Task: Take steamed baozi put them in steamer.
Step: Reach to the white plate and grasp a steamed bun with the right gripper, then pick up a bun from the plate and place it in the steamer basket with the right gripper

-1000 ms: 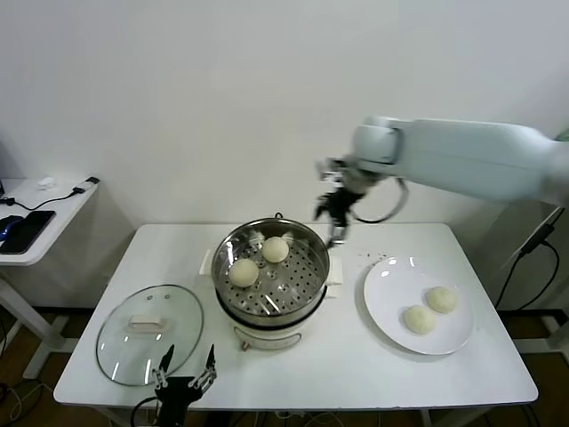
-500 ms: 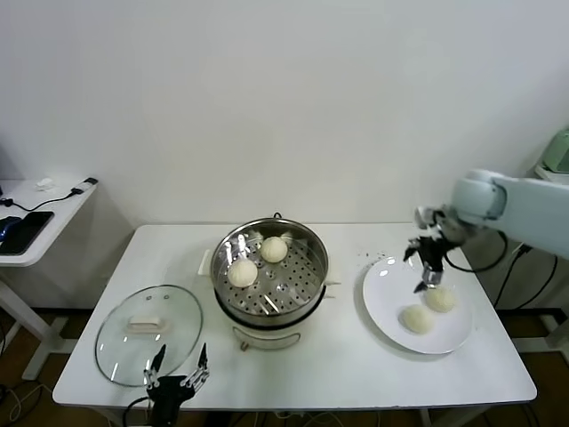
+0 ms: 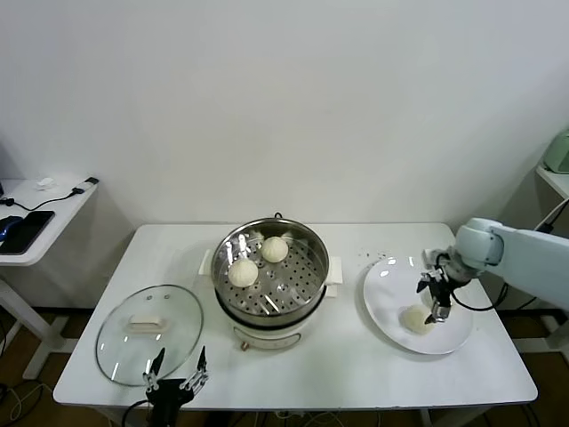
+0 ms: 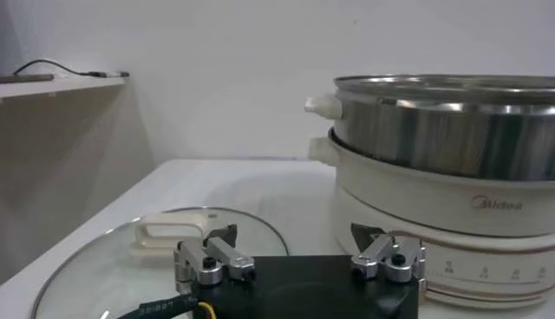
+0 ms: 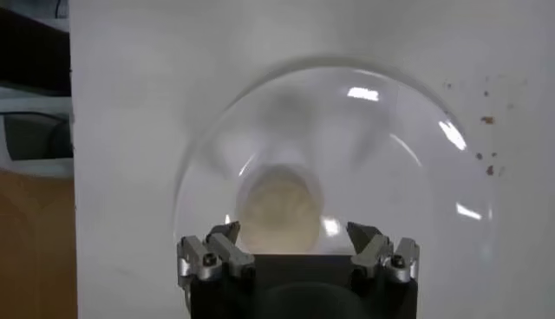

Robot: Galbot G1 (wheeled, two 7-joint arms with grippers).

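Two cream-white domed baozi (image 3: 258, 261) sit in the stainless-steel steamer (image 3: 271, 276) at table centre, while the right gripper (image 3: 436, 301), jaws spread, hovers over apparently another on the right-edge white plate (image 3: 384, 307); off-centre closing could roll it away.

The steamer (image 3: 271, 280) stands open-topped, two buns (image 3: 259, 261) filling its ten-to-twelve o'clock side. The lid (image 3: 149, 334) blocks the desk (image 3: 338, 356) at eight o'clock.

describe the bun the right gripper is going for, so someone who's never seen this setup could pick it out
Start at the steamer mid-table; to its right lies a flat white plate. The target baozi is the cream-white bun on that plate, directly under the open right gripper. Two other buns sit inside the steamer, and one more on the plate.
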